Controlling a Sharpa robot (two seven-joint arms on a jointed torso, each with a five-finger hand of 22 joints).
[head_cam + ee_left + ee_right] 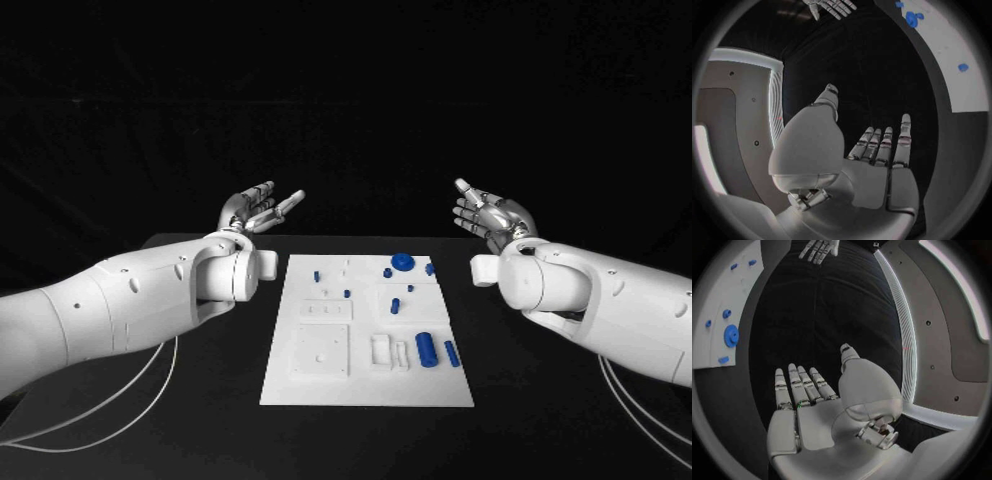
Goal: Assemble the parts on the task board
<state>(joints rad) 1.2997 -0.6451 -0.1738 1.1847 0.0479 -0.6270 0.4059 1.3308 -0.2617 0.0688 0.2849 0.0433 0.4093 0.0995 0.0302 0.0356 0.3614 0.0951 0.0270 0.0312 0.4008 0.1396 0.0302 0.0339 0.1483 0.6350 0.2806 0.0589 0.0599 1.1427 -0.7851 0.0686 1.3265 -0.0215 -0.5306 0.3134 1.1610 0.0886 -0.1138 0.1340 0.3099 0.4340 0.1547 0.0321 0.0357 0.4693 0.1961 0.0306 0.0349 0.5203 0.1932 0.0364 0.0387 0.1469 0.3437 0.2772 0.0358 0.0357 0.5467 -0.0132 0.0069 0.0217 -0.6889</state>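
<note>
Black table [216,400] carries the white task board [369,330] at centre, with blue parts [427,348] lying along its right side and toward its far edge. Beyond it, the left hand [260,209] and right hand [488,213] hover either side of the far end, palms turned sideways, fingers apart, holding nothing.

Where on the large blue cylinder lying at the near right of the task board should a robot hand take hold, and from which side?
Probably across its middle, from above with the right hand: the blue cylinder lies flat on the task board, its long sides exposed.
</note>
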